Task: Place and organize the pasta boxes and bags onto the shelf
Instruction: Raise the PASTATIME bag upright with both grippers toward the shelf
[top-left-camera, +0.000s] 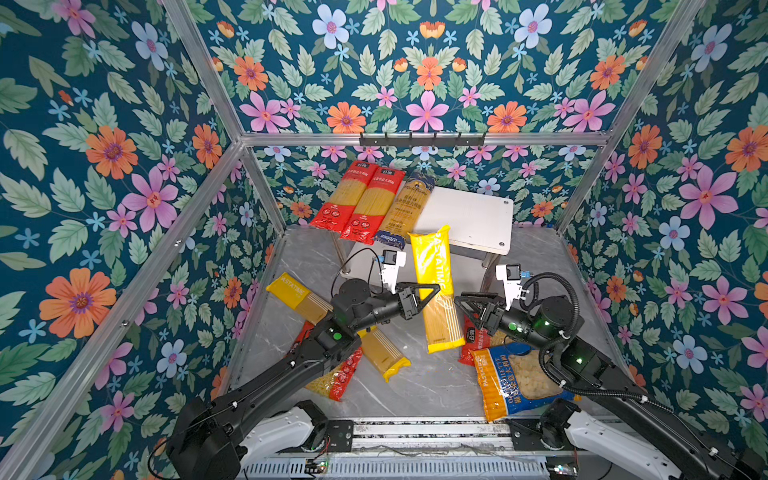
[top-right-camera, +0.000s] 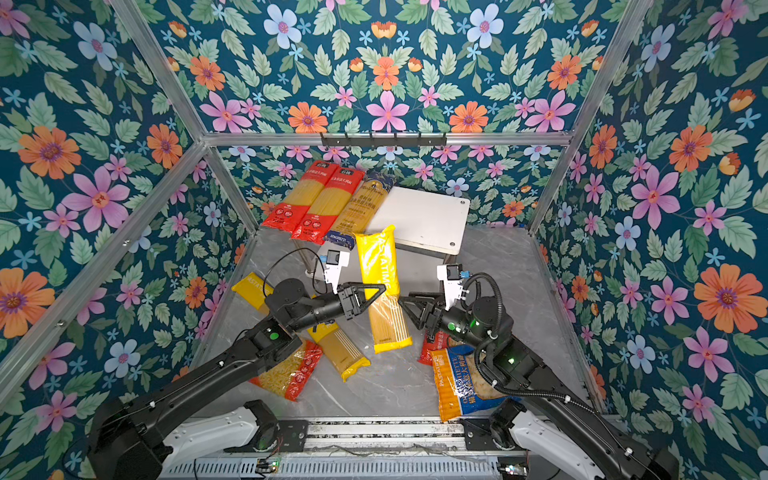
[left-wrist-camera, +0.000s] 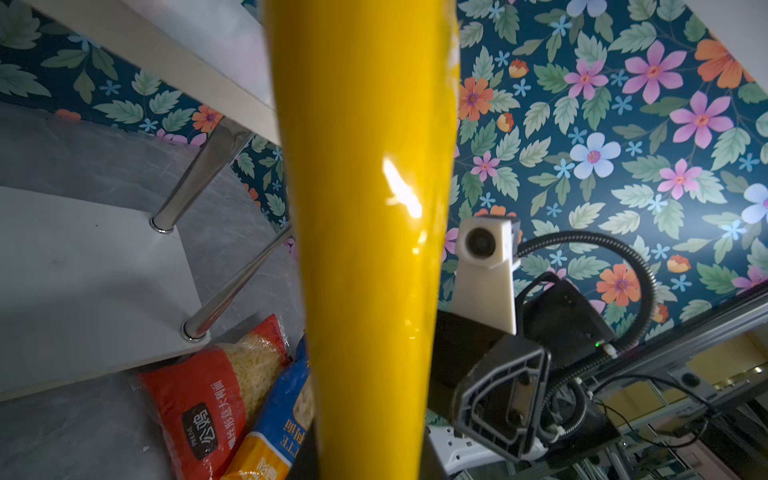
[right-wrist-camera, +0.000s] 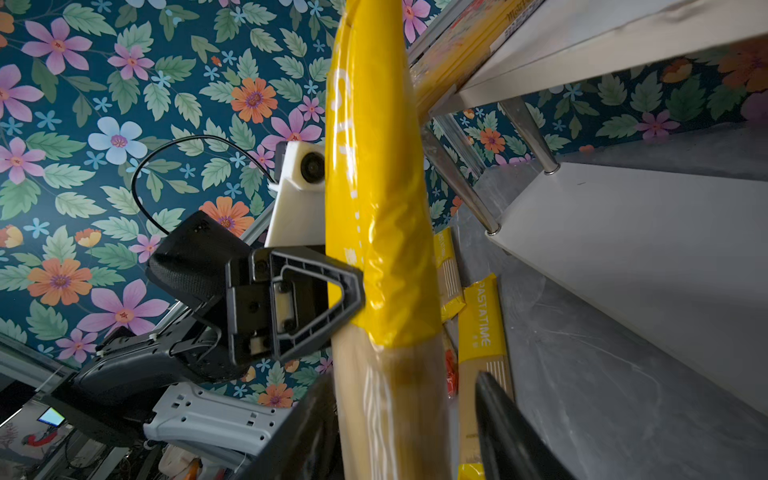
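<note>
While clamped with the left gripper (top-left-camera: 434, 291) on the long yellow PASTATIME plastic pack (top-left-camera: 430, 262), holds it raised just before the white two-tier chrome-legged shelf (top-left-camera: 469, 216), right gripper (top-left-camera: 467, 309) parted beside it.

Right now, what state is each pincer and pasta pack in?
held yellow pack: up on end, tilted
left pincer: shut on held yellow pack
right pincer: open, jaws beside its lower part
three spaghetti packs: lying side by side on shelf top
shells bag: lying flat on table
</note>
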